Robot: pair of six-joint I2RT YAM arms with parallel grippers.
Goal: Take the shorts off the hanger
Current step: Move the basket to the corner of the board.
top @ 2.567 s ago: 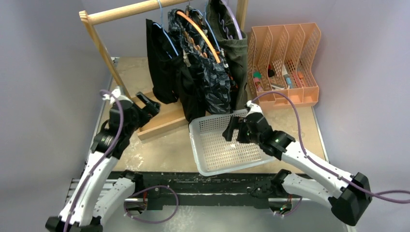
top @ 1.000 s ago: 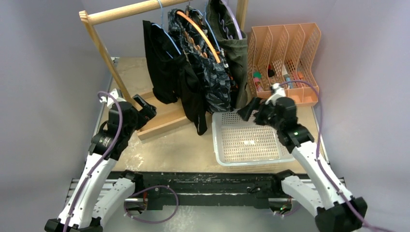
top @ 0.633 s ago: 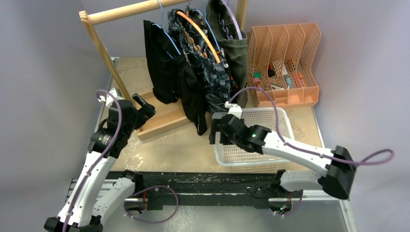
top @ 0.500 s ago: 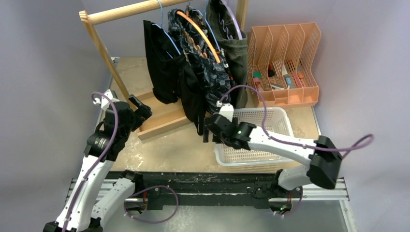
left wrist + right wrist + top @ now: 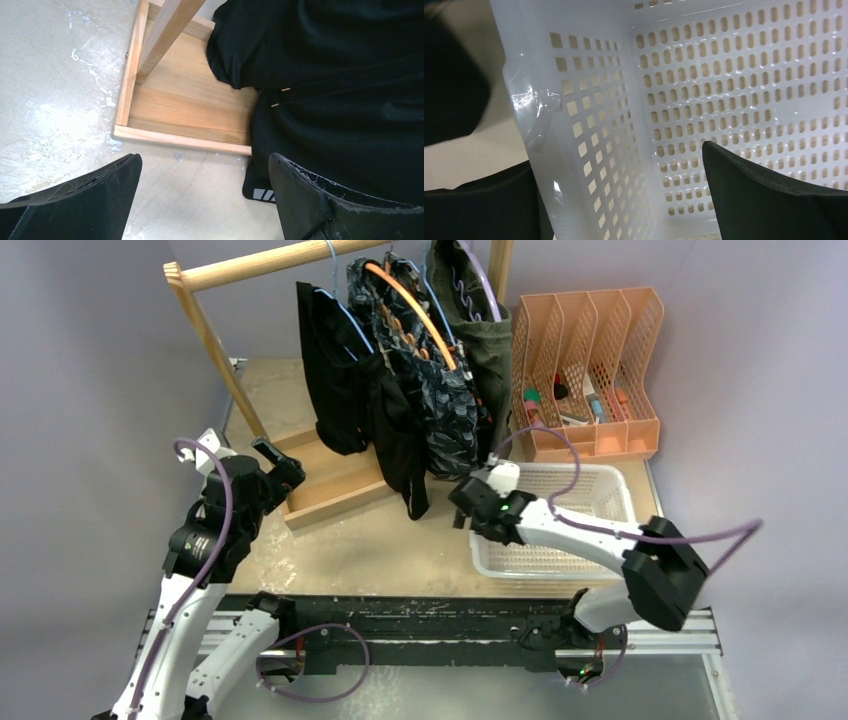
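Several shorts hang on hangers from a wooden rail: plain black shorts on a blue hanger, dark wavy-patterned shorts under an orange hanger, olive green shorts at the right. My left gripper is open, left of and below the black shorts, over the tabletop. My right gripper is open and straddles the left wall of a white basket, one finger outside, one inside.
The rack's wooden base and slanted post stand just ahead of the left gripper. An orange slotted organizer with small items fills the back right. The white basket's perforated wall lies between the right fingers.
The right arm swung left across the basket, then its gripper settled over the basket's left wall, and the basket slid right. The left gripper drew back to the left.
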